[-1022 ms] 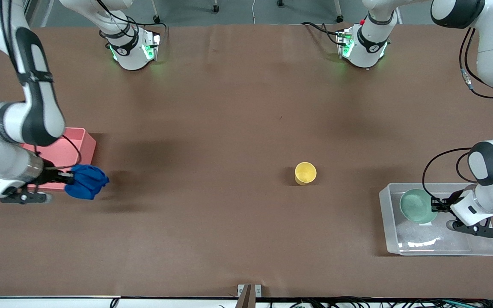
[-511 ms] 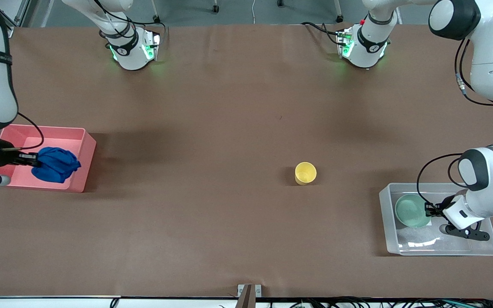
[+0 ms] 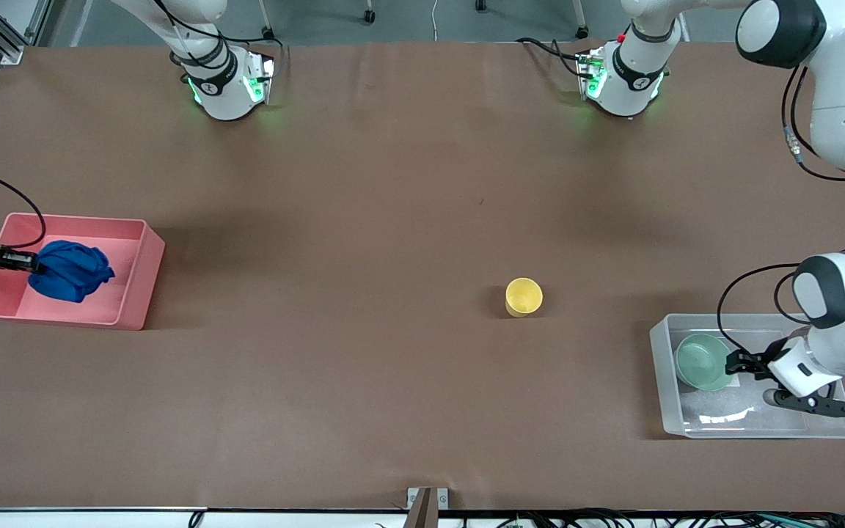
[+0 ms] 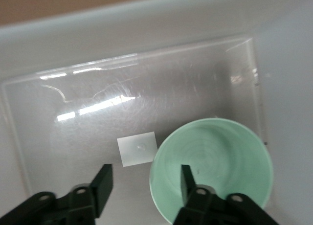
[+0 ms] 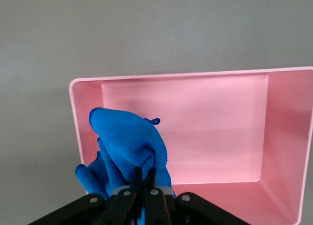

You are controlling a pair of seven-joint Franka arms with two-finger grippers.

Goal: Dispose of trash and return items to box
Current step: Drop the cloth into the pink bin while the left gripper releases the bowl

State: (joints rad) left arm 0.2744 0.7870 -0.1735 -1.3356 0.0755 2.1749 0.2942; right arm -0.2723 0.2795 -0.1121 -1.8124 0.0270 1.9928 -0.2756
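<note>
My right gripper (image 3: 32, 265) is shut on the blue cloth wad (image 3: 70, 270) and holds it over the pink bin (image 3: 140, 282); the right wrist view shows the cloth (image 5: 129, 149) pinched between the fingers above the bin (image 5: 220, 122). The mint-green bowl (image 3: 701, 361) sits in the clear box (image 3: 686, 425) at the left arm's end. My left gripper (image 3: 735, 361) is open, one finger inside the bowl (image 4: 215, 161) and one outside, over the box floor with its white sticker (image 4: 138, 148). The yellow cup (image 3: 523, 296) stands upright on the table between bin and box.
The two arm bases (image 3: 228, 81) (image 3: 620, 77) stand along the table edge farthest from the front camera. The brown table (image 3: 364, 220) is bare between the bin and the cup.
My right gripper carried the blue cloth from beside the pink bin to over its inside. My left gripper lowered the bowl into the clear box and opened its fingers.
</note>
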